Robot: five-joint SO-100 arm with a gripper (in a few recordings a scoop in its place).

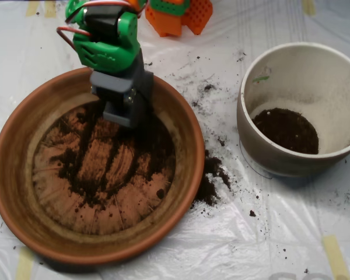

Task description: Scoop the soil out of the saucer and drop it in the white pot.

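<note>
Overhead view. The saucer point(11, 175) fills the left half of the frame; the white pot point(256, 146) stands at the right edge, well apart from it. The soil point(114, 166) lies as a thin, patchy smear over the ridged base of the saucer, thickest at the top and upper right of the dish, with bare terracotta around it. A further dark layer of soil already covers the bottom of the white pot, and spilled crumbs point(213, 175) lie on the white plastic sheet point(221, 233) between the two vessels, just beside the saucer's right rim.

The green arm point(108, 38) reaches down from the upper left, and the grey scoop point(123, 108) is lowered into the upper part of the saucer, its tip at or very near the soil. The two shells are shut; from above, whether they hold any soil cannot be told.

Judged step: gathering a load. Because the soil is spread thin, the scoop would do best to press flat against the base and close across the densest patch towards the upper right, not on bare clay. A full closure before lifting, then a high carry over the rim, should limit further spillage on the sheet.
</note>
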